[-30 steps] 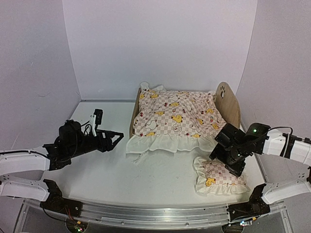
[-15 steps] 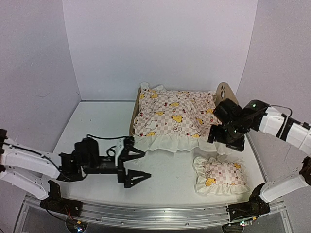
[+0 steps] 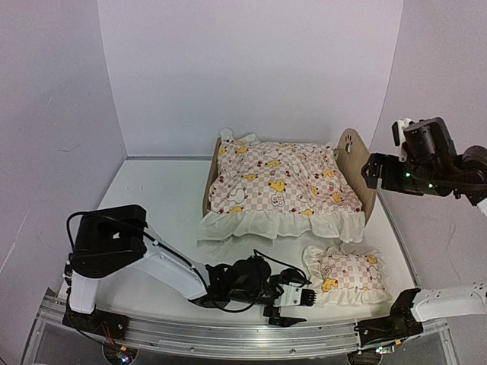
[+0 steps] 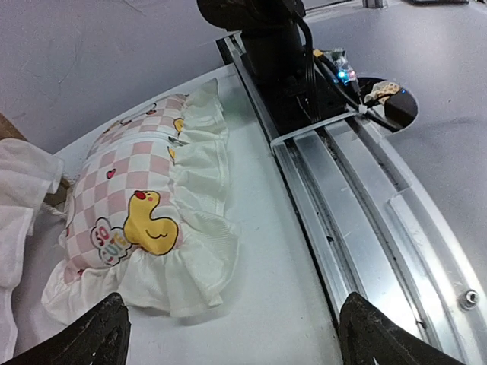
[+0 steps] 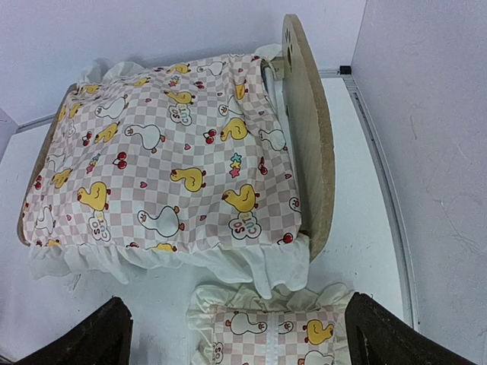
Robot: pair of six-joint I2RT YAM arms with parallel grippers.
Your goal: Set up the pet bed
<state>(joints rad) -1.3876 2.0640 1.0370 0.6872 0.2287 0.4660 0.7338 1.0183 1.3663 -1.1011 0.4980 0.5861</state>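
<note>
The pet bed stands at the back centre; its rounded headboard (image 3: 358,161) is at the right and its footboard (image 3: 208,181) at the left. A frilled duck-print quilt (image 3: 274,186) covers it and hides the base. In the right wrist view the quilt (image 5: 167,160) and headboard (image 5: 308,137) lie below. The small pillow (image 3: 346,274) lies on the table in front of the headboard. My left gripper (image 3: 304,300) is low at the front, open and empty, just left of the pillow (image 4: 137,220). My right gripper (image 3: 370,171) is raised right of the headboard, open and empty.
An aluminium rail (image 3: 228,338) runs along the table's near edge, close to my left gripper (image 4: 240,342). The right arm's base (image 4: 266,30) with cables stands at the table's front right corner. White walls close in the table at the back and sides.
My left arm swung from the left side across the front to beside the pillow. My right arm lifted from the pillow, up and back to the right of the headboard.
</note>
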